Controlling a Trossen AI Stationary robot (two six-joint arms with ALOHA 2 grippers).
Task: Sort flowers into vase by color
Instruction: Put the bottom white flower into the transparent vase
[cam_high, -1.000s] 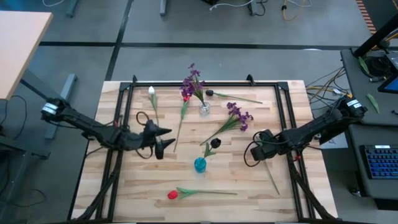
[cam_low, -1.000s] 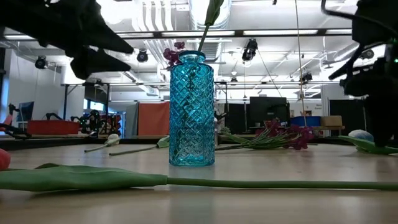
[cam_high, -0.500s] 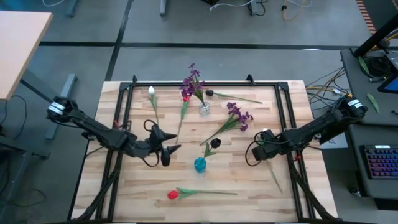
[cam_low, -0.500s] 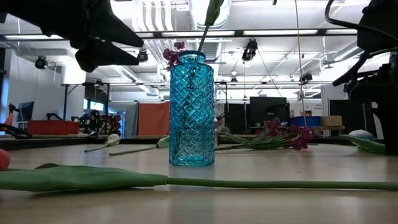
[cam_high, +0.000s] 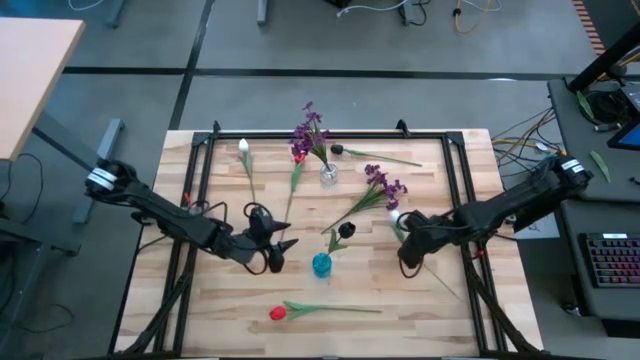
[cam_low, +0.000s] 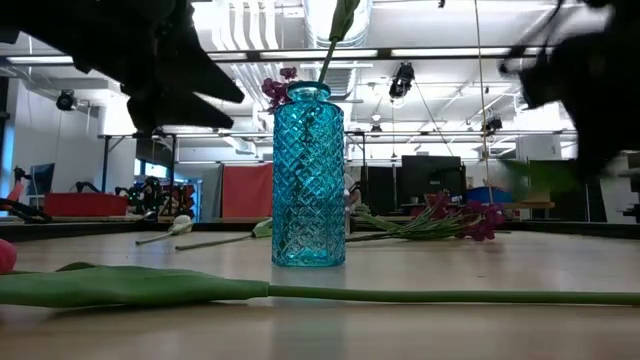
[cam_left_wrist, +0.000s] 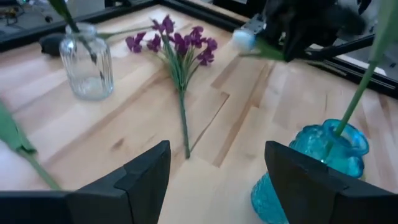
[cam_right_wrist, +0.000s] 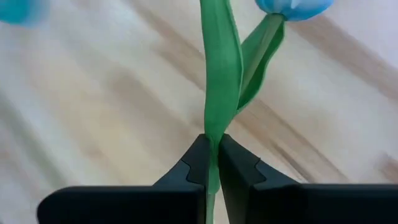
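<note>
Gripping pale-blue tulip (cam_right_wrist: 219, 81), no lettering.

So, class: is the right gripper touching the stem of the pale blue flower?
Touching. The right wrist view shows the right gripper shut on the pale blue flower, its green stem pinched between both fingers.

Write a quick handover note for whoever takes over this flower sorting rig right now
Right claw: shut on a pale blue tulip, high on its stem, right of the blue vase.
Left claw: open, empty, just left of the blue vase.
Done: blue vase holds a near-black flower; clear vase holds a purple sprig.
Left on the table: red tulip, white bud, second purple sprig, a dark bloom, one more green stem left of the clear vase.
</note>
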